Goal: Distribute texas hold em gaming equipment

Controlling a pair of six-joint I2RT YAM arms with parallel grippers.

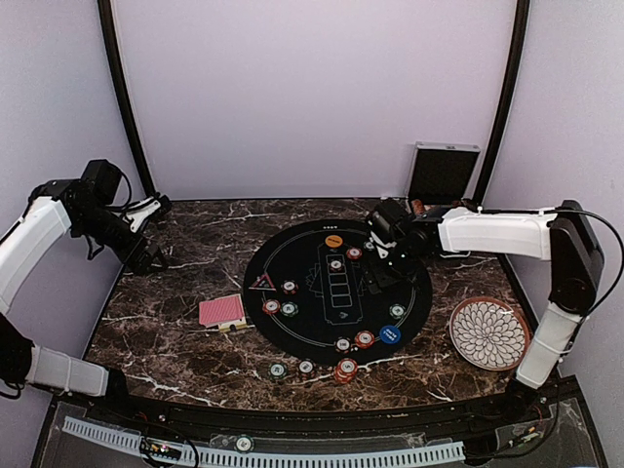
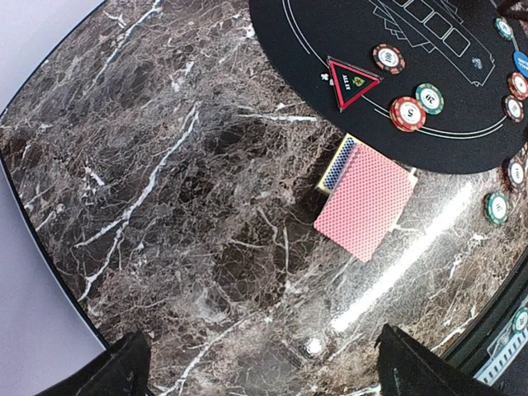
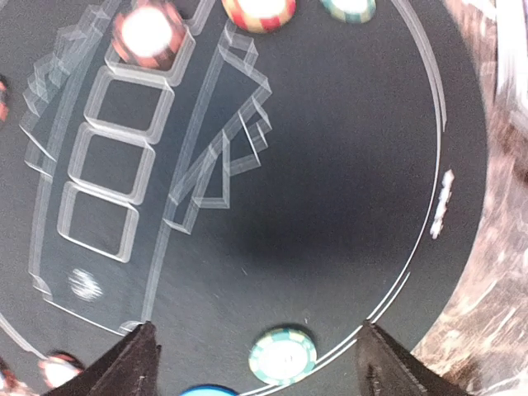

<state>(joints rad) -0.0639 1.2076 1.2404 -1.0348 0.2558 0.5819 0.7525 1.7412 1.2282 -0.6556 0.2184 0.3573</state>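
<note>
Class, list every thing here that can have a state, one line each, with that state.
Left gripper, open, empty.
Right gripper, open, empty.
Case, open, lid up.
Cards, stacked face down.
Marker, lying flat, face up.
Chips, lying flat, some stacked.
Plate, empty.

A: Cards?
B: 1 red-backed deck [image 2: 367,202] on marble table [image 2: 165,206], just off black mat [image 2: 330,33] at 9 o'clock.
A: Marker?
B: Triangular marker [image 2: 353,81] on mat; red chip stack [image 2: 407,114] at its 4 o'clock.
</note>
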